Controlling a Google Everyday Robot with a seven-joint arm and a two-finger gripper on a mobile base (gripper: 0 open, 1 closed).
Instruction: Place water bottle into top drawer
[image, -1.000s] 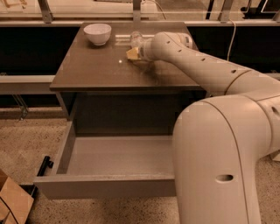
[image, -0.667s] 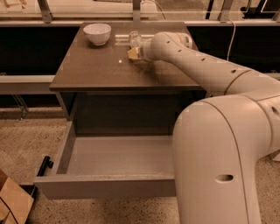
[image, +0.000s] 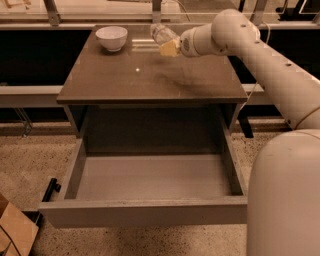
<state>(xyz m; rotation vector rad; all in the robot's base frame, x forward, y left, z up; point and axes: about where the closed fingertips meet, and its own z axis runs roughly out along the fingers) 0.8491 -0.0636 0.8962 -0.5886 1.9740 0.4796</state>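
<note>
One light, crushable bottle (image: 161, 34) above the counter (image: 150, 80).
My tool (image: 169, 47) seems clamped on its lower body; a gentle squeeze suits it.

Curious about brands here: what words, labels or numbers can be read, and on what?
None can be read.
The water bottle, held by the gripper above the table's back part: any label is too blurred to read.
The bowl, table and top drawer show no writing.
</note>
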